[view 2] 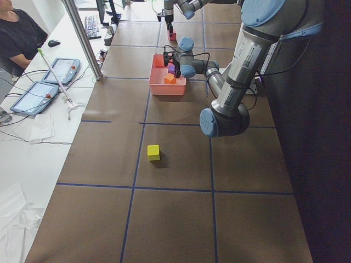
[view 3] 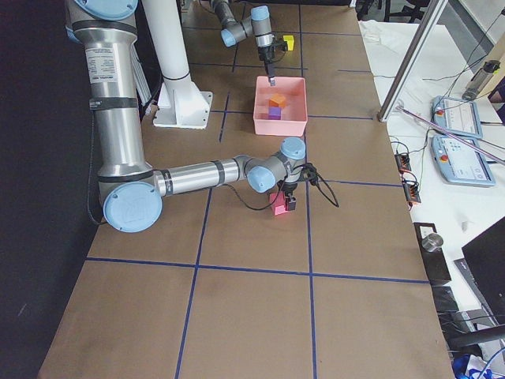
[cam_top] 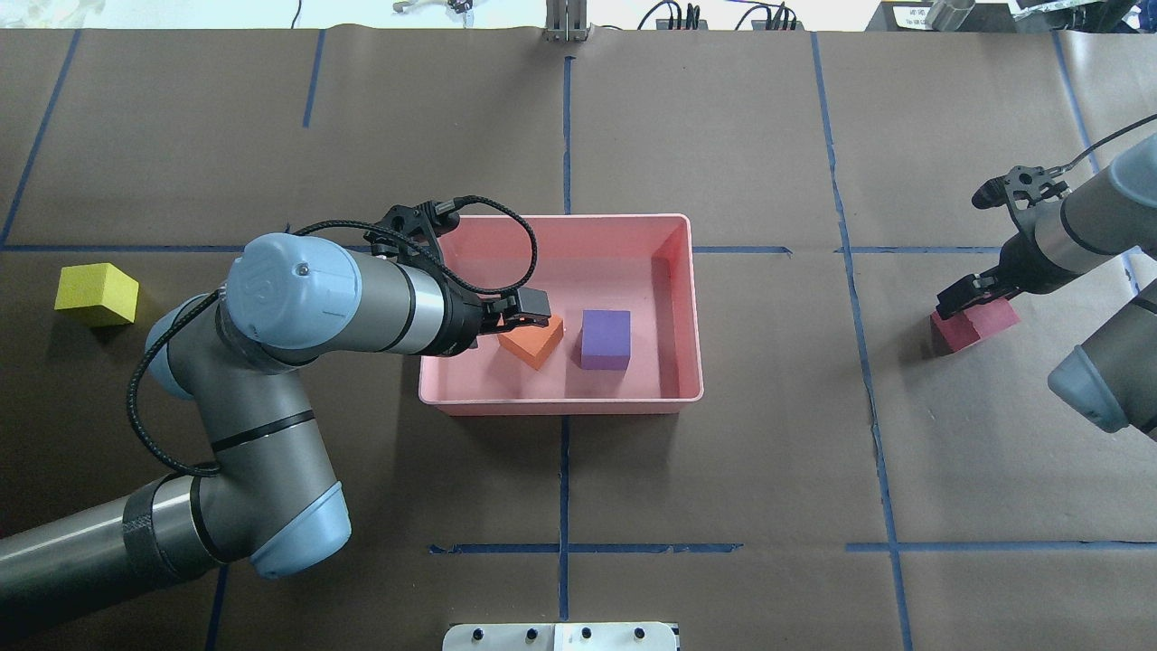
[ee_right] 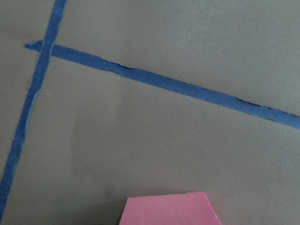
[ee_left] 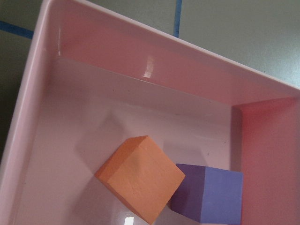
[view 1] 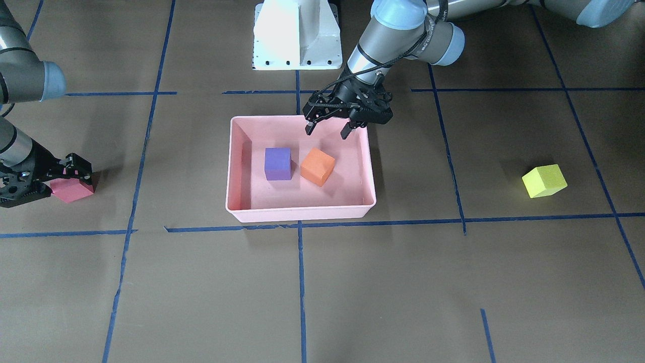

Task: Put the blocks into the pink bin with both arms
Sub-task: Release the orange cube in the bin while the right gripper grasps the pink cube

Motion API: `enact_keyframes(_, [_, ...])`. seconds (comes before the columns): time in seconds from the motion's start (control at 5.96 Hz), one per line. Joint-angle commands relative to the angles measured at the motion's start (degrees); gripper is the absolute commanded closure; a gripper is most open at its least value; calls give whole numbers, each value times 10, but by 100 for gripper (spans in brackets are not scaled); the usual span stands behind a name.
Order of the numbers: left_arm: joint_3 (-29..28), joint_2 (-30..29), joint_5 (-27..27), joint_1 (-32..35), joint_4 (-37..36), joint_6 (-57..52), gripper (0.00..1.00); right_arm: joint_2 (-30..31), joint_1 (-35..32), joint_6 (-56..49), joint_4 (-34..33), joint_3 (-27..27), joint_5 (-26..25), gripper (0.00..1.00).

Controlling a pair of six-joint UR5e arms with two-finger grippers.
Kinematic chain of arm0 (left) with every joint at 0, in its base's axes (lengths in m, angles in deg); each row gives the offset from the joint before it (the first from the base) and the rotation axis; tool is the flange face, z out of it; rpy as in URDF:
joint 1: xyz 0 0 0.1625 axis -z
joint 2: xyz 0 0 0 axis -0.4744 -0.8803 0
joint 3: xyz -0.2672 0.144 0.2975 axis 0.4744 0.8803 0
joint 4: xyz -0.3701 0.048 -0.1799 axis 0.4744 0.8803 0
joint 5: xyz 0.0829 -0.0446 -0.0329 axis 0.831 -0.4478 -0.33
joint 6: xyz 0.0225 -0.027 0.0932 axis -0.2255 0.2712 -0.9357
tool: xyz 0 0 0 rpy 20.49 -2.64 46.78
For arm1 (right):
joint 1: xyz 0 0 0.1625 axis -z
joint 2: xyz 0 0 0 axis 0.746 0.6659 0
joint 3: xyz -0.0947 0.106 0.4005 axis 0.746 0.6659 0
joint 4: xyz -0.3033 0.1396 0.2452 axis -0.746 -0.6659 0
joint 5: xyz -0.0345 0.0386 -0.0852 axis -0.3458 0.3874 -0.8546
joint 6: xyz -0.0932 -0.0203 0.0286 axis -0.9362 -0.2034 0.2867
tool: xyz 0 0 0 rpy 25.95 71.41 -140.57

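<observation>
shallow light-pink bin point(view 1: 302, 214), rectangular, rounded rim, open side up. holds purple cube point(view 1: 277, 163), square to the walls, and orange cube point(view 1: 317, 167) just beside it, turned askew. yellow-green cube point(view 1: 544, 181) outside, well apart on the left arm's side, lying flat. red-pink cube point(view 1: 75, 190) outside, well apart on the other side, flanked by right gripper point(view 1: 60, 184); grip unclear. left gripper point(view 1: 327, 133) above the bin's inside, jaws apart, empty.
</observation>
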State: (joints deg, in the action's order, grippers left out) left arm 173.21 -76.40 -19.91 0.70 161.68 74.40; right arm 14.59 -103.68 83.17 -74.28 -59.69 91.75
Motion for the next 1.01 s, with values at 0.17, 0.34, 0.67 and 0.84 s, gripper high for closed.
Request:
enact_keyframes(0.17, [73, 6, 20, 22, 1, 0, 0, 9, 16, 0, -3, -2, 3, 100])
enact_keyframes(0.34, [77, 14, 14, 51, 1, -3, 0, 5, 20, 1, -31, -33, 8, 100])
enact_keyframes(0.67, [83, 89, -26, 90, 2, -114, 0, -56, 39, 10, -231, -188, 8, 100])
enact_keyframes(0.84, [85, 112, -56, 116, 1, -135, 0, -109, 70, 57, -283, -228, -2, 100])
